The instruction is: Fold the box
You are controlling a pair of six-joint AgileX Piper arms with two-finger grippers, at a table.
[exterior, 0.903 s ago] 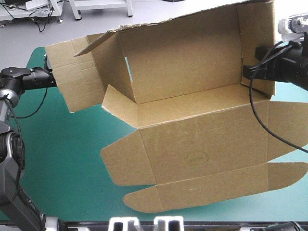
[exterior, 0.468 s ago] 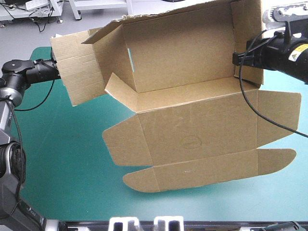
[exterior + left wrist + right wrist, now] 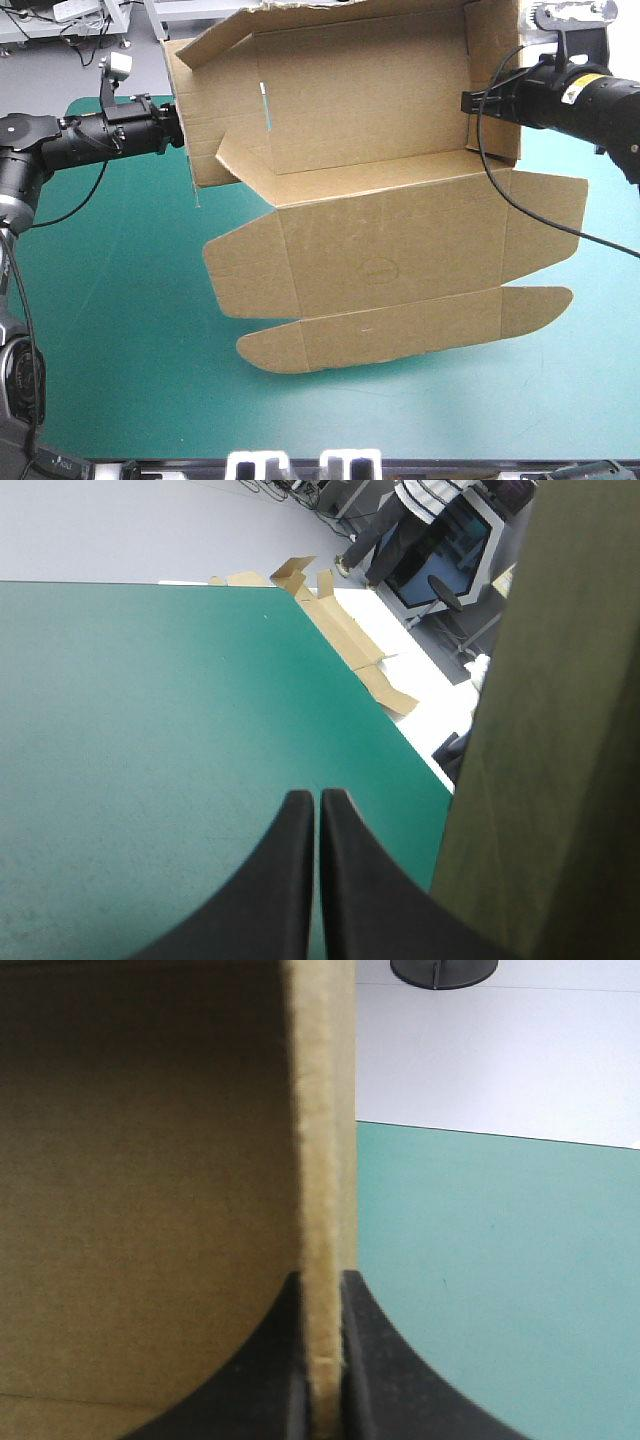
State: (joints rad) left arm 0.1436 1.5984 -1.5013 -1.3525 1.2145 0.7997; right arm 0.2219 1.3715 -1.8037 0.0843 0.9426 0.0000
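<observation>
The brown box [image 3: 380, 230] is held partly raised over the teal-green table, its back wall and right wall upright and its front panels and rounded flaps sloping down toward me. My right gripper [image 3: 468, 101] is shut on the box's right wall; the right wrist view has the board edge [image 3: 322, 1160] pinched between the fingers of the right gripper [image 3: 320, 1295]. My left gripper [image 3: 180, 128] is shut and empty, its tips against the outside of the left wall. In the left wrist view the left gripper [image 3: 318, 805] forms one arch, with the brown box [image 3: 560, 730] just beside it.
Bare teal-green cover [image 3: 120, 330] lies to the left of and in front of the box. More pieces of brown board [image 3: 345, 630] lie beyond the table's edge, ahead of the left gripper.
The box has shifted left and farther from me, carried by the right gripper. The left gripper has moved right, swinging the left side panel partway inward.
</observation>
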